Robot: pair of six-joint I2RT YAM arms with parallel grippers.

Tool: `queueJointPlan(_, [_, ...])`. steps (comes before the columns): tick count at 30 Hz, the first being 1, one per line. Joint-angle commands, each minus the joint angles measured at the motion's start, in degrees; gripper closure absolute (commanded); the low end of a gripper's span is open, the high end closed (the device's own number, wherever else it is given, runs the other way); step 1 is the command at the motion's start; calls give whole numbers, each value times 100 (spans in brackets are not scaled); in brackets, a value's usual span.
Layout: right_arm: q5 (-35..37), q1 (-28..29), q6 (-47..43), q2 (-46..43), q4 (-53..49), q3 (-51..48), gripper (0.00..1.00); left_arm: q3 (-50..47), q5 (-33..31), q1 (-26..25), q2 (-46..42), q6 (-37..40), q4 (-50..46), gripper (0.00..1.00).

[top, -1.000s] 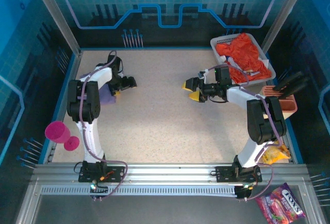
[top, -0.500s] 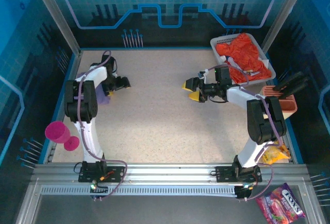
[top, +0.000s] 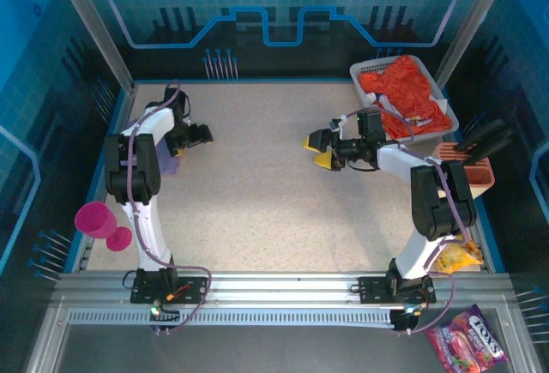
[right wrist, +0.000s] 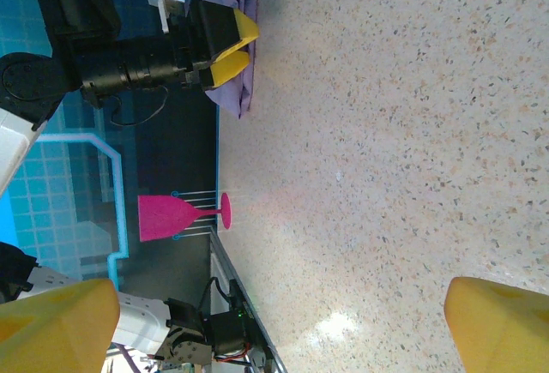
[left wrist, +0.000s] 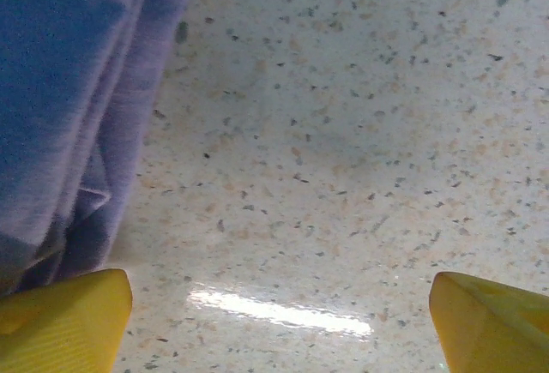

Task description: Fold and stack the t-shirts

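The lavender-purple t-shirt (top: 172, 164) lies bunched at the table's left edge, mostly hidden under my left arm. In the left wrist view its folds (left wrist: 73, 107) fill the left side, just beside one yellow finger. My left gripper (top: 199, 135) (left wrist: 279, 326) hovers low over bare table next to it, open with nothing between the fingers. The orange-red t-shirt (top: 405, 90) is heaped in the white slatted basket (top: 449, 112) at the back right. My right gripper (top: 319, 150) (right wrist: 279, 330) is open and empty over the table left of the basket, facing the left gripper (right wrist: 227, 47) and the purple shirt (right wrist: 242, 90).
A pink plastic goblet (top: 99, 221) (right wrist: 171, 216) stands just inside the table's left edge. A salmon-coloured holder with dark utensils (top: 470, 170) sits right of the right arm. Snack bags (top: 470, 345) lie at the near right.
My left gripper has drawn back a little to the left, toward the purple shirt. The right arm has not moved.
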Motion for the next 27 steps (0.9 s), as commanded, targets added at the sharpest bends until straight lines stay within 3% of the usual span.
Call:
queueJointPlan(1, [-33, -6, -201, -138, -286, 154, 2, -10, 470, -98, -373, -9, 59, 9])
queueJointPlan(5, [196, -90, -565, -153, -846, 501, 1, -8, 645, -335, -530, 162, 26, 9])
queueJointPlan(9, [938, -203, -1152, -202, -1756, 1018, 0, -135, 693, -550, -797, 317, 157, 8])
queueJointPlan(16, [3413, -250, -2319, -404, -2713, 1565, 0, -1265, 374, -587, -1713, 467, 1068, 2])
queueJointPlan(21, [5132, -264, -2908, -842, -1908, 858, 0, -2320, -91, -581, -2486, 667, 2059, 1])
queueJointPlan(27, [6022, -281, -3857, -1445, 376, -755, 0, -3312, -199, -537, -2993, 723, 3020, 1])
